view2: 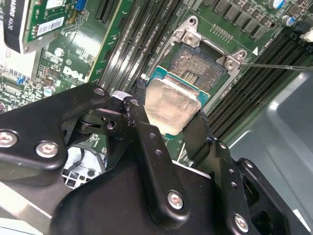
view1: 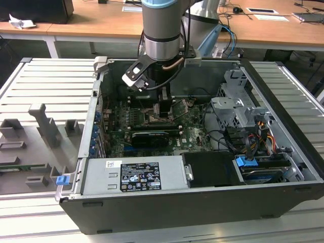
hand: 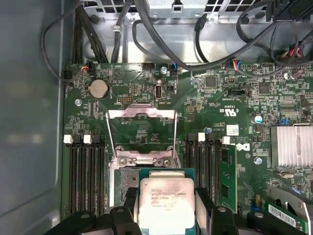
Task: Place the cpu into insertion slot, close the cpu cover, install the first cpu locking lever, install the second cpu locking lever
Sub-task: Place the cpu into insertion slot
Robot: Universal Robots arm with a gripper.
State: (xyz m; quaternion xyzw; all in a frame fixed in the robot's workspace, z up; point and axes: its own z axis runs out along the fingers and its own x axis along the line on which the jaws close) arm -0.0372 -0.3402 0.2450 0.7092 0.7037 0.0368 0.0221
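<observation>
Points pretty much straight down with the arm [view1: 161, 25], wrist [view1: 161, 50] vertical, and pinches the cpu [hand: 167, 205] by opposite edges in the gripper [view2: 168, 111], black fingers [view2: 146, 142] snug either side.

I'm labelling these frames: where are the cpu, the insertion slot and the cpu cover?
cpu [hand: 167, 205], first wrist view, middle of its silvery face.
insertion slot [view2: 200, 66], second wrist view, its dark contact field.
cpu cover [hand: 142, 113], first wrist view, end bar of its open frame.
</observation>
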